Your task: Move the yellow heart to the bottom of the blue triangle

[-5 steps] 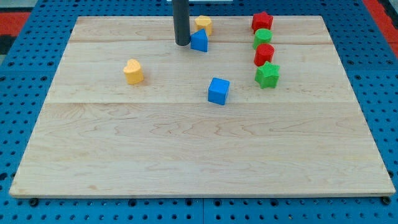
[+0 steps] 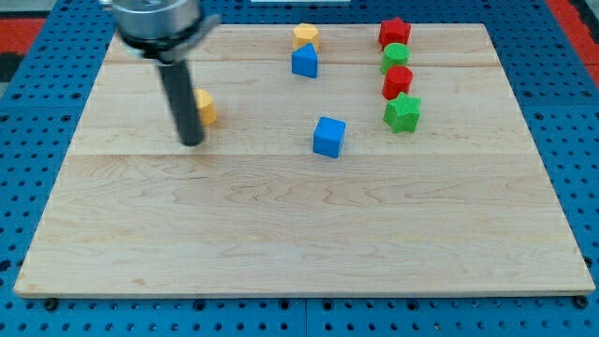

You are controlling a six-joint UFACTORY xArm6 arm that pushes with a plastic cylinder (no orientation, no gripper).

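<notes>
The yellow heart (image 2: pixel 205 107) lies left of centre on the wooden board (image 2: pixel 281 234), partly hidden behind my rod. My tip (image 2: pixel 191 142) rests on the board just below and left of the heart, close beside it; I cannot tell whether it touches. The blue triangle (image 2: pixel 304 62) sits near the view's top, well right of the heart, with a yellow block (image 2: pixel 305 36) touching its top side.
A blue cube (image 2: pixel 328 137) sits near the centre. At the top right a column runs downward: red star (image 2: pixel 394 32), green round block (image 2: pixel 396 56), red block (image 2: pixel 398 81), green star (image 2: pixel 402 112).
My rod has moved from beside the blue triangle down and to the left, to the yellow heart's lower left. The blue triangle has moved slightly to the right; no other block has visibly moved.
</notes>
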